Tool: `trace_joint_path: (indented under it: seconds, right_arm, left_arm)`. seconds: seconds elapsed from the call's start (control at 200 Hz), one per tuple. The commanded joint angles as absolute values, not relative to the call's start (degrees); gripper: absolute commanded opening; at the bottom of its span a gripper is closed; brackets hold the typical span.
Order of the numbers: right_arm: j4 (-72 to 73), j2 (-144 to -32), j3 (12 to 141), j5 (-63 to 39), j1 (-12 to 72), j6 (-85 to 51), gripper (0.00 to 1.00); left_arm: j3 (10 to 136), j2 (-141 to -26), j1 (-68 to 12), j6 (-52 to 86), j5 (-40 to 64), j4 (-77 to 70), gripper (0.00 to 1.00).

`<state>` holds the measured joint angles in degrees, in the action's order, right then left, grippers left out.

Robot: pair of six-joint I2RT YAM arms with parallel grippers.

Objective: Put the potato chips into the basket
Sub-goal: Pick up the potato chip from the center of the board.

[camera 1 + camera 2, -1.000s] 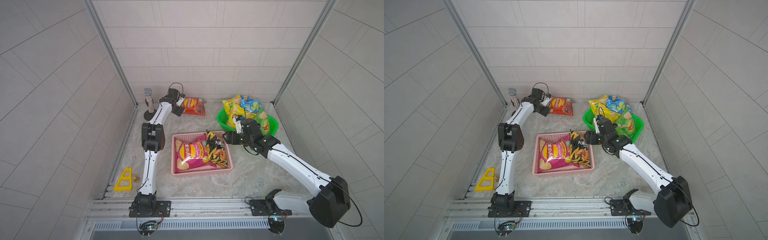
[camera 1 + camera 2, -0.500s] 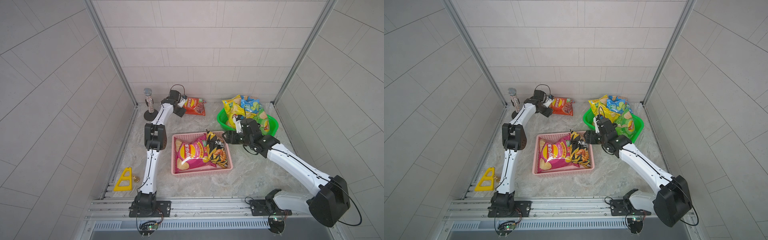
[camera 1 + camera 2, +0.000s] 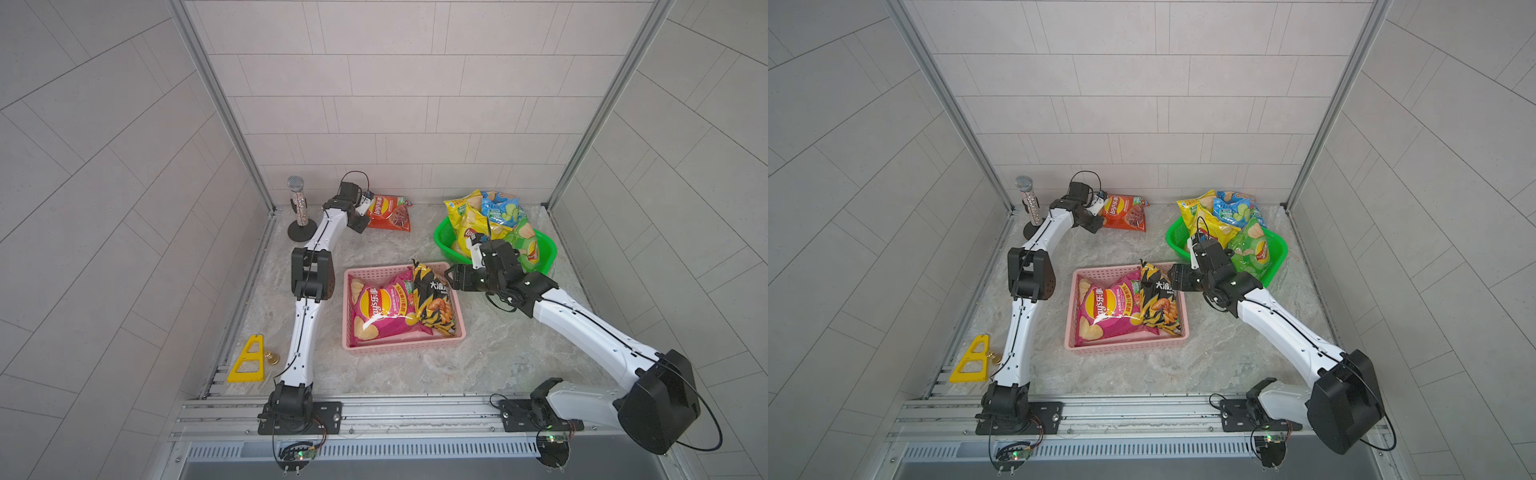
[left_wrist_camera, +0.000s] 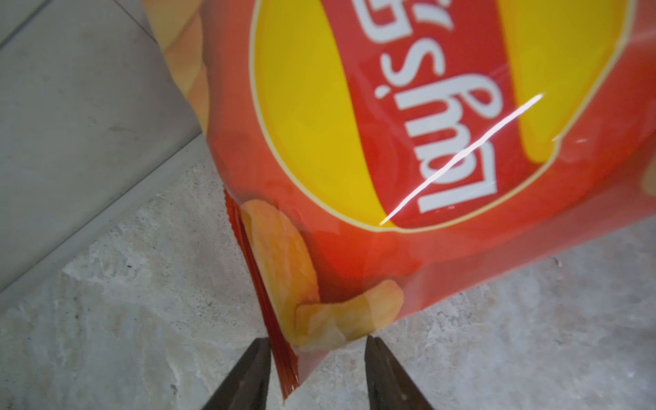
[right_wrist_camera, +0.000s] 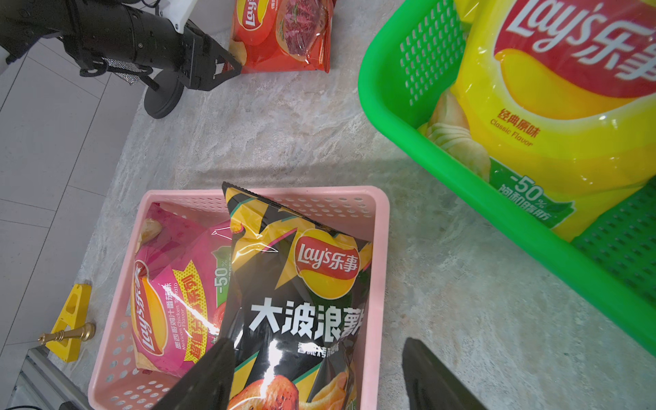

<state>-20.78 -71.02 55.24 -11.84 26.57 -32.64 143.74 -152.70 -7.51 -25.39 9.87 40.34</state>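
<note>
Clock bearings taken from pink basket (image 3: 401,347) in a top view.
- Inside: magenta bag (image 3: 376,313) flat across most of floor, black bag (image 3: 432,299) propped along 3 o'clock wall. Bare strip only along 6 o'clock wall.
- Right gripper (image 3: 451,278), jaws wide apart, just outside rim at 2, crowding that corner.
- Green basket (image 3: 546,253), heaped with bags, farther out at 2.
- Bare marble from 4 round to 7: open approach.
- Left arm (image 3: 309,299) a long barrier down 9 side.
- Open lane at 12 up to orange-red bag (image 3: 388,212); left gripper (image 3: 364,225) at its near corner.
- Microphone stand (image 3: 298,210) at 11.
- Yellow triangle (image 3: 248,362) at 8, well apart.
</note>
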Motion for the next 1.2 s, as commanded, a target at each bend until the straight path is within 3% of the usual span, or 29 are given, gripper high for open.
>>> trace_joint_path:
  seconds: [0.0,0.125,0.22,0.345,0.405,0.56,0.725,1.196]
  right_arm:
    - [-21.0,-70.0,55.0,-11.7,26.4,-33.0,0.79]
    - [-21.6,-69.5,55.0,-11.5,26.4,-33.1,0.79]
    - [-21.9,-69.1,55.0,-11.3,26.4,-33.0,0.79]
    - [-22.1,-69.0,55.1,-11.2,26.3,-33.0,0.79]
    - [-22.1,-69.0,55.1,-11.3,26.4,-33.0,0.79]
    - [-22.3,-68.9,55.4,-11.2,26.3,-32.9,0.79]
    - [-22.6,-69.0,55.8,-11.2,26.3,-32.7,0.79]
    - [-24.0,-66.6,55.8,-10.6,26.4,-32.3,0.79]
  left_arm:
    - [145.5,-154.0,-7.3,-25.1,9.2,39.2,0.42]
    - [145.5,-154.0,-7.4,-25.0,9.4,38.9,0.38]
    - [145.5,-154.3,-7.4,-25.1,9.0,38.8,0.50]
    - [145.6,-154.8,-7.5,-25.7,8.7,38.7,0.50]
    - [145.6,-155.0,-7.4,-26.0,8.6,38.8,0.44]
    - [145.5,-155.0,-7.3,-26.0,8.6,39.3,0.17]
    - [144.3,-153.7,-7.4,-25.1,8.8,39.5,0.00]
    - [130.6,-135.4,-7.2,-20.9,11.9,40.9,0.00]
